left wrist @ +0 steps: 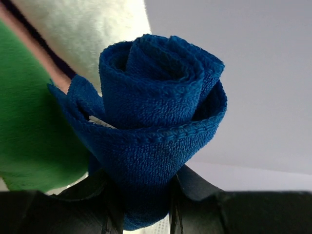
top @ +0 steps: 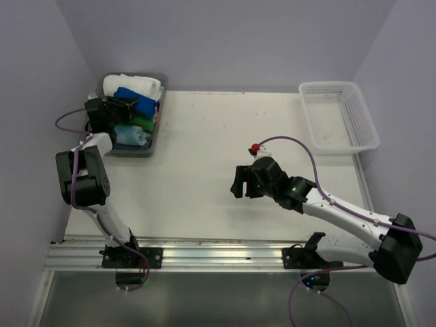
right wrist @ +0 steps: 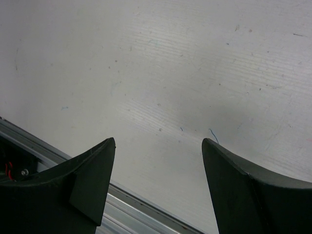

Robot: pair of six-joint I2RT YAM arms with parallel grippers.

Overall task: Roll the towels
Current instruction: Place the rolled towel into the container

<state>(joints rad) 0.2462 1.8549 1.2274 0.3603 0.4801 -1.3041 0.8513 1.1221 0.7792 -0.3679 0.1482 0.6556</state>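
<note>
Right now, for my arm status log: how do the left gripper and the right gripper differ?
The left gripper is shut on the rolled blue towel; the right gripper is open and empty. The left gripper is at the grey bin in the far left corner; the right gripper hovers over bare table. Both are black.

Grey plastic bin [top: 136, 152] far left is crammed: white terry towel [top: 139, 83], royal blue terry towel [top: 141, 99] and green towel [top: 143, 122] all touching, no finger gap. The white tabletop [top: 204, 157] is open across the middle; a white mesh basket [top: 340, 116] blocks the far-right corner.
</note>
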